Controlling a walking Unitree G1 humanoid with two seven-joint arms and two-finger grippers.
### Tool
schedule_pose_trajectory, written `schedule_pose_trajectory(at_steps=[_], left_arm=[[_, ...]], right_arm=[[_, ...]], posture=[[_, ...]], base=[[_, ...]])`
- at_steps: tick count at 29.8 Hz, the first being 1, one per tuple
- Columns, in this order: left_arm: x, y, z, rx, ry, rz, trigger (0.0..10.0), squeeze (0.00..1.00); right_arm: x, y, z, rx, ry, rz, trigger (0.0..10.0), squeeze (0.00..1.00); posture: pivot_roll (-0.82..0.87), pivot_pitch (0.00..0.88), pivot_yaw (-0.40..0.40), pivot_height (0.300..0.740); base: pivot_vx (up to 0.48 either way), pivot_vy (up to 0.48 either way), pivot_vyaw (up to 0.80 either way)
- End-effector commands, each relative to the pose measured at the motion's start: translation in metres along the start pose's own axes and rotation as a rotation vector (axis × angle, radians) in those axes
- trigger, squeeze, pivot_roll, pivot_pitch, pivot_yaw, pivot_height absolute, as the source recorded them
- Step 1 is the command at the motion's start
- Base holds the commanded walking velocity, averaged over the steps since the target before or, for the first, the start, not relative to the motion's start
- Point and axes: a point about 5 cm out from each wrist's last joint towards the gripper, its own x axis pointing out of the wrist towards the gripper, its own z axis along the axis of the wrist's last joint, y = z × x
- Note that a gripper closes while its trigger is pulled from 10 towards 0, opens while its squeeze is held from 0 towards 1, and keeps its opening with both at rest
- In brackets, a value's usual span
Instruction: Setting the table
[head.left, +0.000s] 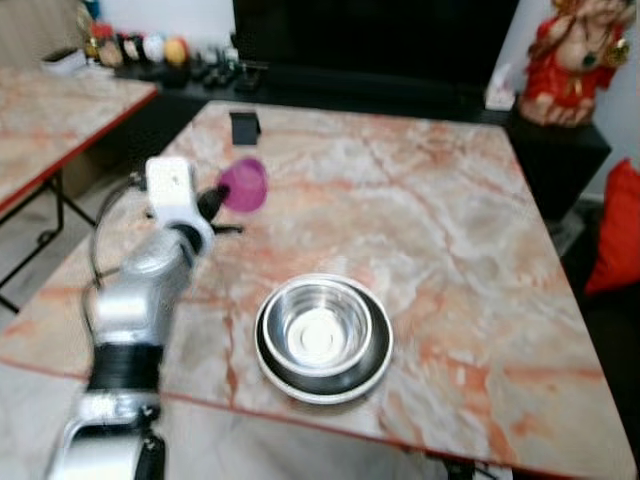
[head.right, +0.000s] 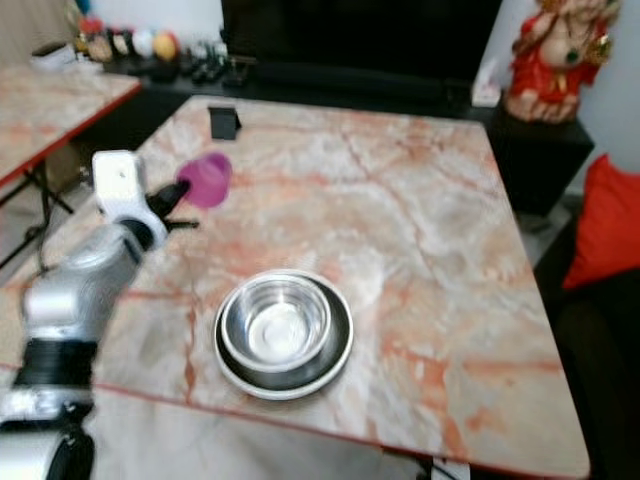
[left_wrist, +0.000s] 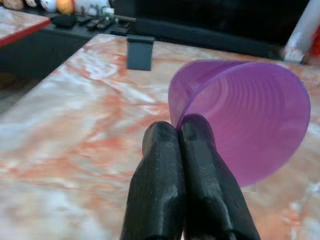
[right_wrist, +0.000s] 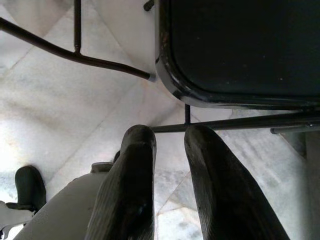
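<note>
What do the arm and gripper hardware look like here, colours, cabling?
The left arm is silver metal with a black band near the elbow, a white boxy wrist housing and a thin black cable looping beside it. The left gripper has two long, matte black, round-tipped fingers. The right gripper has the same black fingers, faintly ribbed on the surface.

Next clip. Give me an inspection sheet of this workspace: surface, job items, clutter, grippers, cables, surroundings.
Surface: marble table, pink-veined, red edge.
Job's things: steel bowl nested in a dark plate near the front edge; purple cup tilted, held above the table's left part.
Clutter: small black stand near the far edge.
Grippers: left gripper shut on the cup's rim; right gripper open, hanging over the floor by a black chair.
Cables: black cable along the left arm.
Surroundings: second table on the left, red figurine, red cushion.
</note>
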Motion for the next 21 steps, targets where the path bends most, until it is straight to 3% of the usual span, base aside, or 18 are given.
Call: schedule_pose_trajectory(at_steps=[1, 2, 5, 10, 12, 17, 21], left_arm=[[0.001, -0.001, 0.007, 0.031, 0.108, -0.075, 10.0, 0.0], [0.001, -0.001, 0.007, 0.031, 0.108, -0.075, 10.0, 0.0], [-0.006, 0.004, 0.018, 0.075, 0.231, -0.245, 10.0, 0.0], [-0.009, 0.026, 0.009, 0.152, 0.338, -0.238, 10.0, 0.0], [-0.012, 0.035, -0.01, 0.145, 0.435, -0.236, 10.0, 0.0], [-0.015, 0.028, -0.022, 0.111, 0.495, -0.292, 10.0, 0.0], [-0.014, 0.017, -0.032, 0.147, 0.561, -0.38, 10.0, 0.0]], right_arm=[[0.0, 0.0, 0.0, 0.002, 0.003, 0.002, 10.0, 0.0], [0.0, 0.0, 0.0, 0.002, 0.003, 0.002, 10.0, 0.0], [0.0, 0.001, 0.0, 0.008, 0.006, 0.007, 10.0, 0.0], [0.0, 0.001, 0.0, 0.011, 0.011, 0.007, 10.0, 0.0], [0.0, 0.002, -0.001, 0.012, 0.015, 0.013, 10.0, 0.0], [0.0, 0.002, -0.001, 0.015, 0.019, 0.012, 10.0, 0.0], [0.0, 0.003, -0.002, 0.018, 0.022, 0.013, 10.0, 0.0]], posture=[[0.08, 0.0, -0.022, 0.74], [0.08, 0.0, -0.022, 0.74], [0.09, 0.0, -0.01, 0.74], [0.09, 0.0, 0.002, 0.74], [0.08, 0.0, 0.01, 0.74], [0.08, 0.0, 0.01, 0.74], [0.09, 0.0, 0.011, 0.74]], base=[[0.0, 0.0, 0.0], [0.0, 0.0, 0.0], [0.0, 0.0, 0.0], [0.0, 0.0, 0.0], [0.0, 0.0, 0.0], [0.0, 0.0, 0.0], [0.0, 0.0, 0.0]])
